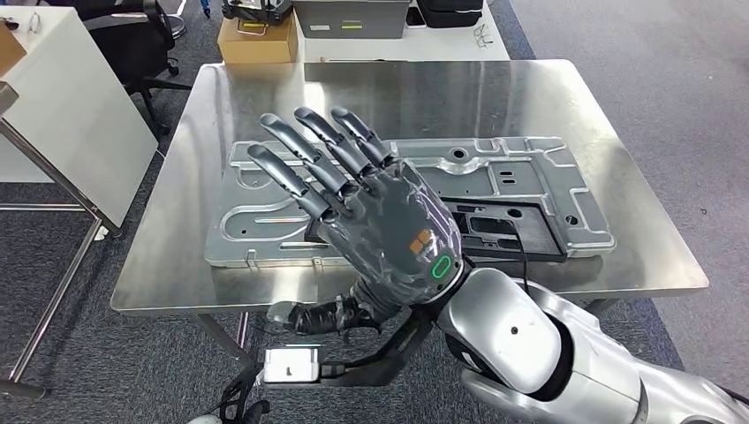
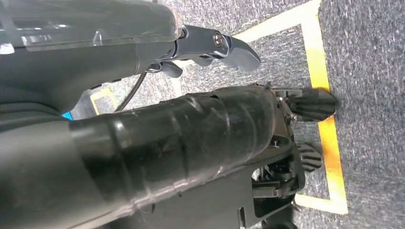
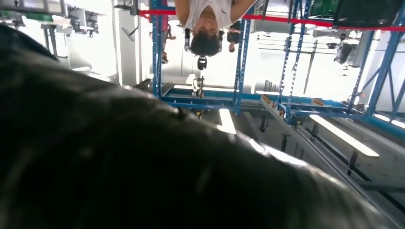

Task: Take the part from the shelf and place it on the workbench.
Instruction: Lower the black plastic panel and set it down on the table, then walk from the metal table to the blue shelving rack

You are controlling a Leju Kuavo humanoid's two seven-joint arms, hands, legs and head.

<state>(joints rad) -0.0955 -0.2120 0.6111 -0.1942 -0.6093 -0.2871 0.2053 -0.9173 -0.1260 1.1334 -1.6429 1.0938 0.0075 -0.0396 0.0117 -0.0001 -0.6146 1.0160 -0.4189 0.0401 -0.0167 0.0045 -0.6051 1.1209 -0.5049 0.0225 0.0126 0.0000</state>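
The part, a large grey stamped metal panel [image 1: 265,199] with a black section [image 1: 508,231] at its right, lies flat on the steel workbench [image 1: 565,97]. My right hand [image 1: 371,208] is raised in front of the head camera, above the panel and apart from it. Its palm faces away, its fingers are spread wide, and it holds nothing; it hides the panel's middle. In the left wrist view my left hand [image 2: 210,47] hangs over grey carpet, its thumb [image 2: 236,50] sticking out with nothing in it.
A white table behind a metal frame stands left of the bench. Boxes [image 1: 256,40] and cases sit behind it. The right wrist view looks at blue shelf racks [image 3: 239,62] and a person [image 3: 205,24]. Yellow floor tape [image 2: 325,95] runs under my left hand.
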